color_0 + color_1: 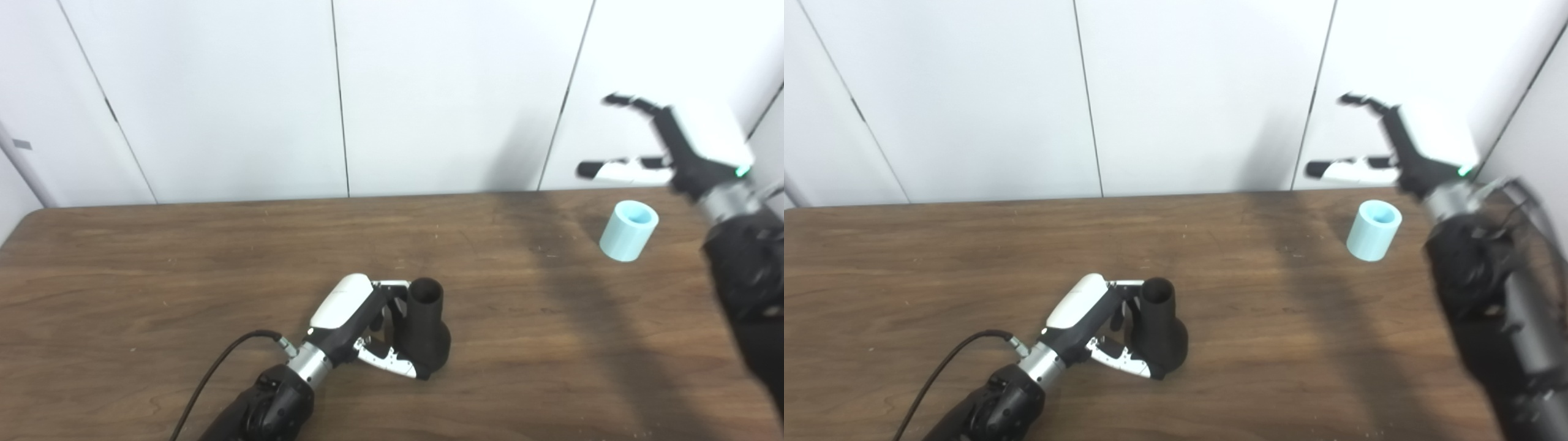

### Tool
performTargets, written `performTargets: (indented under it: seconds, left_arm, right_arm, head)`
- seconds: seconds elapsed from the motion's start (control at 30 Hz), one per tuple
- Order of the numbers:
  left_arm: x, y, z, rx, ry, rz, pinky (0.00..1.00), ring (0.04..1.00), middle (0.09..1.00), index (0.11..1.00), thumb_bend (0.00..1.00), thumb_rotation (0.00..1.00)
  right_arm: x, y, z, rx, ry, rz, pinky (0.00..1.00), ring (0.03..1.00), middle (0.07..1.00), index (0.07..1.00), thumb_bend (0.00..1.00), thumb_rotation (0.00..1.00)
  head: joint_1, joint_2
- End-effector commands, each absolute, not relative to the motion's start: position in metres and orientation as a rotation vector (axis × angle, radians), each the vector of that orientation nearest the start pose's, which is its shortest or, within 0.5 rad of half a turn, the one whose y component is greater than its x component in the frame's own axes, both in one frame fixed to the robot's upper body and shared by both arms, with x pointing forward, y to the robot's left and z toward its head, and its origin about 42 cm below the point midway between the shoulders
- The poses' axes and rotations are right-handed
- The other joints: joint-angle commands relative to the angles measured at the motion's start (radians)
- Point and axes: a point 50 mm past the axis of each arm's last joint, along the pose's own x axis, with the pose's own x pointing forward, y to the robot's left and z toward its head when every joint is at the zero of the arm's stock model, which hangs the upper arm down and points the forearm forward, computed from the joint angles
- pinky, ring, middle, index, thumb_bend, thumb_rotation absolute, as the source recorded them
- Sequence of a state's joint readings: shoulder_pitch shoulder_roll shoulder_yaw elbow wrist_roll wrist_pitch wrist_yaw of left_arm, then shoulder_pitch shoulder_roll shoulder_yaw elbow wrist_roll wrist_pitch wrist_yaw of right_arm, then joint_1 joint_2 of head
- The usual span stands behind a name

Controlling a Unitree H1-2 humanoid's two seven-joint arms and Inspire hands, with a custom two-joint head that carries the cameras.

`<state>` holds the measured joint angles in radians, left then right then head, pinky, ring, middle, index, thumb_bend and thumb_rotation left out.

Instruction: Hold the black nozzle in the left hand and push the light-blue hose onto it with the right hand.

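Dark wood grain runs across the table (pixel 153 275) in the left eye view, where the left hand (pixel 361 324) has its fingers and thumb wrapped around the black nozzle (pixel 427 327). The nozzle stands upright near the table's middle, wide base down and round mouth up. At far right, the light-blue hose (pixel 629 231), a short tube, stands upright on the tabletop with its open end facing up. The right hand (pixel 674 150) hangs in the air above and just behind it, fingers spread wide, holding nothing and clear of the hose; motion blur softens its outline, so the exact finger spread is hard to read.

From the right eye view, the left hand (pixel 1096 334) again clasps the nozzle (pixel 1157 334), thumb along its base. The hose (pixel 1373 230) rests well apart from it near the far right edge of the table (pixel 906 257), below the splayed, empty right hand (pixel 1402 153). White wall panels (pixel 1182 92) fill the background.
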<state>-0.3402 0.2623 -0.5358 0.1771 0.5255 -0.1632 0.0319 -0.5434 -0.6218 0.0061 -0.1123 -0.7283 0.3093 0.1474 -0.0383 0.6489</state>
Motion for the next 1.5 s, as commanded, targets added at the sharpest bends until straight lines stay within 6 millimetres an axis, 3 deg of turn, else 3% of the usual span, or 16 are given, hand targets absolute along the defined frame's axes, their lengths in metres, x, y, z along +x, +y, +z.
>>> performTargets:
  seconds: [0.0,0.17,0.27,0.77,1.03,1.47]
  left_arm:
    - [0.334,0.181,0.068,1.049,-0.106,-0.617,0.39,0.387,0.441,0.487,0.52,0.08]
    - [0.333,0.183,0.067,1.05,-0.109,-0.621,0.39,0.392,0.444,0.488,0.52,0.08]
    - [0.333,0.183,0.068,1.054,-0.11,-0.624,0.39,0.39,0.441,0.488,0.52,0.08]
    - [0.333,0.181,0.069,1.059,-0.11,-0.627,0.38,0.392,0.444,0.487,0.52,0.08]
    - [0.333,0.18,0.07,1.057,-0.115,-0.622,0.38,0.394,0.45,0.488,0.52,0.08]
    - [0.334,0.178,0.07,1.058,-0.105,-0.617,0.39,0.402,0.457,0.488,0.52,0.08]
  right_arm:
    - [0.409,-0.363,0.381,-1.332,-0.293,-0.35,0.84,0.817,0.805,0.779,0.94,0.72]
    - [0.424,-0.378,0.386,-1.39,-0.139,-0.339,0.95,0.823,0.808,0.789,0.97,0.72]
    - [0.431,-0.383,0.384,-1.411,-0.056,-0.317,0.97,0.819,0.81,0.789,0.98,0.71]
    - [0.452,-0.4,0.355,-1.454,0.026,-0.208,0.63,0.756,0.799,0.802,1.0,0.58]
    - [0.471,-0.398,0.341,-1.361,0.057,-0.17,0.63,0.807,0.832,0.811,1.0,0.44]
    - [0.48,-0.389,0.327,-1.443,0.096,-0.11,0.65,0.823,0.835,0.827,1.0,0.41]
  head:
    - [-0.002,0.004]
    - [-0.004,0.003]
    - [-0.003,0.004]
    - [0.0,0.007]
    - [0.001,0.012]
    - [0.007,0.017]
